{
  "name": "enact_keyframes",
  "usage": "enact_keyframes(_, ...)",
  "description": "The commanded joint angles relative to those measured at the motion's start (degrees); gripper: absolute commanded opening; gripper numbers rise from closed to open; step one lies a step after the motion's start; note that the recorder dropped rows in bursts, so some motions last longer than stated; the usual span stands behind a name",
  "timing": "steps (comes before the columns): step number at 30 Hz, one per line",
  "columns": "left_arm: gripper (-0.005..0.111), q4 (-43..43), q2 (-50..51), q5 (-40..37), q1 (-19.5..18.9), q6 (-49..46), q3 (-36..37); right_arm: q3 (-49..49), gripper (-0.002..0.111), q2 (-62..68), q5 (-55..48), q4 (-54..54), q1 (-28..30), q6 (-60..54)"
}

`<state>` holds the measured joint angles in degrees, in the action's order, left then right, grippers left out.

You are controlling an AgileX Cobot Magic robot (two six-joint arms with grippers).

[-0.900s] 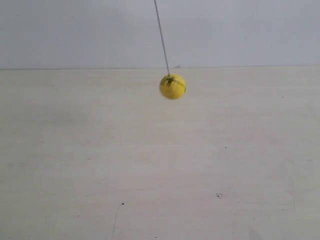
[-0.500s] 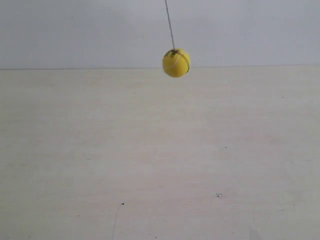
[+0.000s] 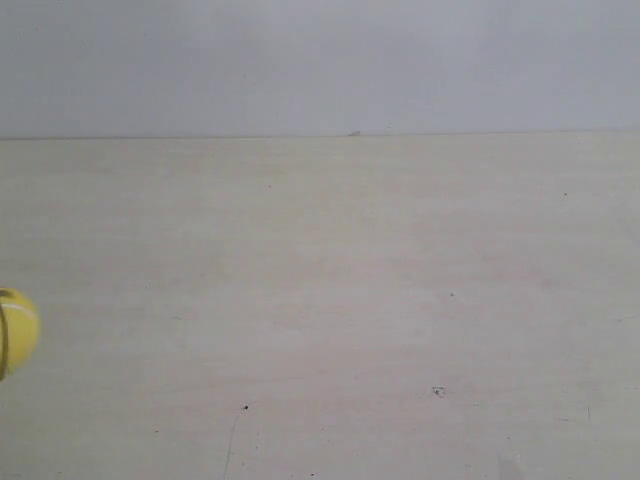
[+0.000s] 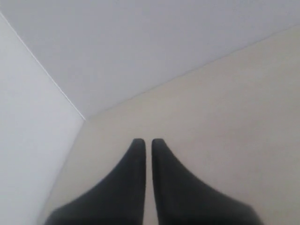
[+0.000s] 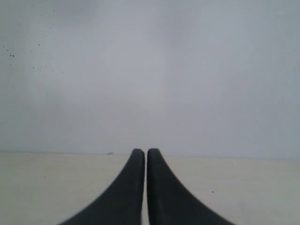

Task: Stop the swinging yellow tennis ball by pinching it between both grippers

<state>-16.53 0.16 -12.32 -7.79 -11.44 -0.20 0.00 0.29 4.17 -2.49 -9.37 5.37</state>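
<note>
half a second ago the yellow tennis ball [image 3: 15, 333] hung near 12 o'clock in the exterior view, across the line where wall meets tabletop. now it is at the very edge of that view, between 8 and 9 o'clock, and the frame cuts it so that only part of its round shows. it looks larger and softer-edged than it did, with a pale seam curving down it. it shows against the pale tabletop [image 3: 350, 300]; whether it touches the surface cannot be told. the dark speck [image 3: 438, 391] toward 5 o'clock and the thin scratch [image 3: 238, 425] toward 7 o'clock lie where they lay before, and the grey wall [image 3: 320, 60] fills the top of the view as it did.

the left gripper [image 4: 146, 140] has its jaws drawn almost together, with only a narrow slit of pale tabletop showing between the two black tips. they pinch nothing and touch nothing, and point toward the corner where two walls meet the tabletop.

the right gripper [image 5: 142, 151] has its jaws closer yet, with a hairline between them. they clasp nothing, and their tips reach just to the line where the tabletop's far edge meets the wall.
</note>
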Motion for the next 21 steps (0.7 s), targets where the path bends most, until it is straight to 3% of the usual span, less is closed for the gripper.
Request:
enact_keyframes(1, 0.005, -3.20, -0.16, 2.35, 0.38, -1.54, 0.20, 0.00, 0.000, -0.29, 0.54, -0.17, 0.22, 0.59)
enact_keyframes(7, 0.005, -2.19, -0.16, 2.62, 0.38, -0.88, 0.20, 0.00, 0.000, -0.29, 0.55, -0.17, 0.22, 1.74)
enact_keyframes(10, 0.005, 8.43, -0.16, 2.62, 0.38, 8.12, 0.20, 0.00, 0.000, -0.29, 0.55, -0.17, 0.22, 1.84)
enact_keyframes(14, 0.005, 15.42, -0.16, 6.57, 0.38, 10.68, 0.20, 0.00, 0.000, -0.29, 0.66, -0.17, 0.22, 2.17)
enact_keyframes(17, 0.005, 25.48, -0.16, 11.21, 0.38, 15.85, 0.20, 0.00, 0.000, -0.29, 2.19, 0.38, 0.22, 3.16)
enact_keyframes(21, 0.005, 25.83, -0.16, 15.64, 0.51, 16.23, 0.20, 0.00, 0.000, -0.29, 5.59, 0.52, 0.22, 10.25)
